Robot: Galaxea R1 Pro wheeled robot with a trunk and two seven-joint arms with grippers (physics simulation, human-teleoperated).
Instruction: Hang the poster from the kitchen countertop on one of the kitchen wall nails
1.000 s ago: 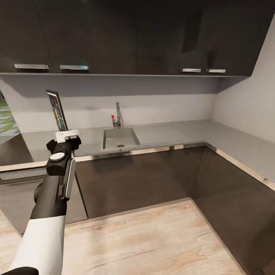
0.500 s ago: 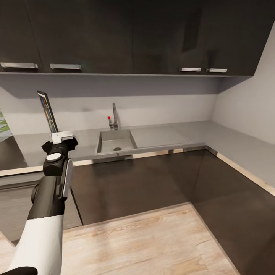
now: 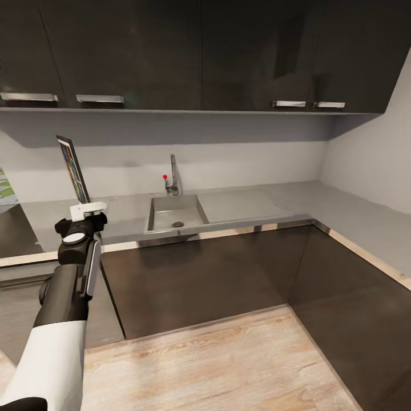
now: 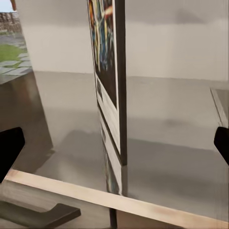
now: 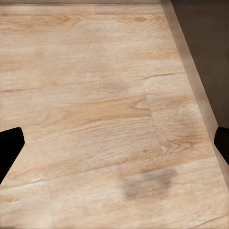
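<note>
Left claw [image 3: 87, 210] has dropped slightly with poster [image 3: 73, 169] upright above it; wrist fingertips look wide [image 4: 10, 151], so grasp unclear.

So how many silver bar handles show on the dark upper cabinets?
4: two silver bar handles at the left, two at the right; others may lie outside the frame.

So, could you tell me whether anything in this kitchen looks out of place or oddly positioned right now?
One thing: the poster stands upright on its bottom edge, seen nearly edge-on, just beyond the left gripper and above the kitchen countertop. Whether the gripper clamps it is unclear. Nothing looks spilled or damaged around the sink.
</note>
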